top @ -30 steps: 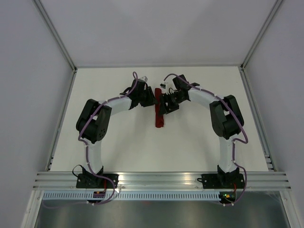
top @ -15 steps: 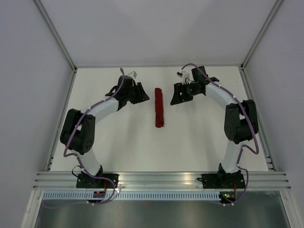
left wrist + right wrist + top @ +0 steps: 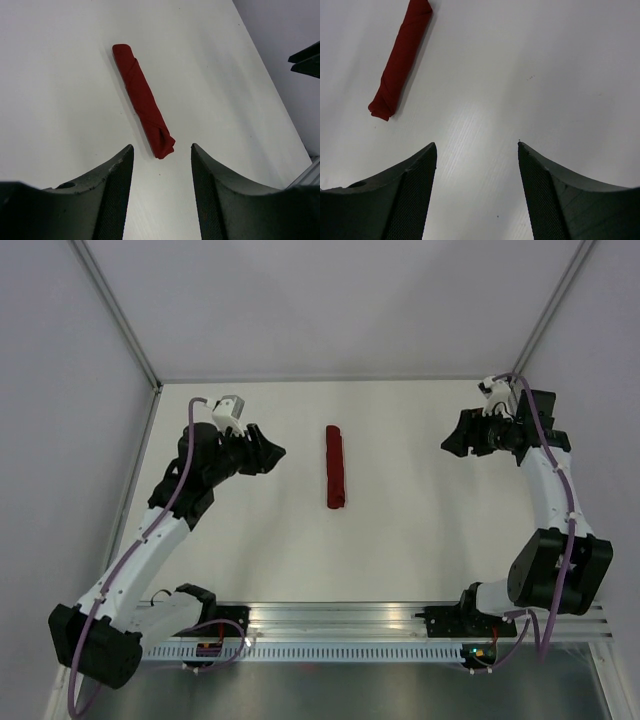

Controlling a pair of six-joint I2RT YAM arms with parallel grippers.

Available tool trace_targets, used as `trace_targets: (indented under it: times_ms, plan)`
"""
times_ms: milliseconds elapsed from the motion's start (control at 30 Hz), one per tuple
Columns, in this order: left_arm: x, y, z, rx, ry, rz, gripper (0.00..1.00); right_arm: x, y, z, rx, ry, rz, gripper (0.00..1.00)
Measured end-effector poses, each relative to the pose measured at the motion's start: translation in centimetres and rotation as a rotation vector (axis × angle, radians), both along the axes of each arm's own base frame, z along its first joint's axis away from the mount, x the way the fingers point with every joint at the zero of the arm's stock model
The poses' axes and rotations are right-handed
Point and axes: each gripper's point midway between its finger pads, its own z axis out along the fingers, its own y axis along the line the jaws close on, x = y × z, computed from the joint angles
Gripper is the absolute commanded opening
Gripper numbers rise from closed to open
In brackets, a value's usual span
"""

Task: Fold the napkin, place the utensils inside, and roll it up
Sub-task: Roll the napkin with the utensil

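Napkin [image 3: 336,466] lay rolled tight on the counter [image 3: 400,530]; I saw left gripper [image 3: 273,452] and right gripper [image 3: 448,445] well apart either side, both spread wide, empty.

arms spread wide to either side, left claw [image 3: 272,455] and right claw [image 3: 451,443] both gaping.

No writing can be read in any view.
Tiny coloured marks under the left arm base [image 3: 205,623] at 7 o'clock and the right arm base [image 3: 482,621] at 5 o'clock are too small to read.
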Motion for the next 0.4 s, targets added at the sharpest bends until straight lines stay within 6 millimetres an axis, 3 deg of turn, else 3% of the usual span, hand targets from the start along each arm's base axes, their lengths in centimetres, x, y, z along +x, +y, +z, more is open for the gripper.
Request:
trace_targets:
  times_ms: [167, 400]
  plan:
    - [-2.1, 1.1, 0.3, 0.022, -0.036, -0.006, 0.56, -1.9, -2.2, -0.5, -0.020, -0.012, -0.041, 0.72]
    - [-3.1, 1.5, -0.7, 0.053, -0.017, -0.016, 0.57, -3.0, -2.4, -0.4, -0.038, -0.038, -0.052, 0.73]
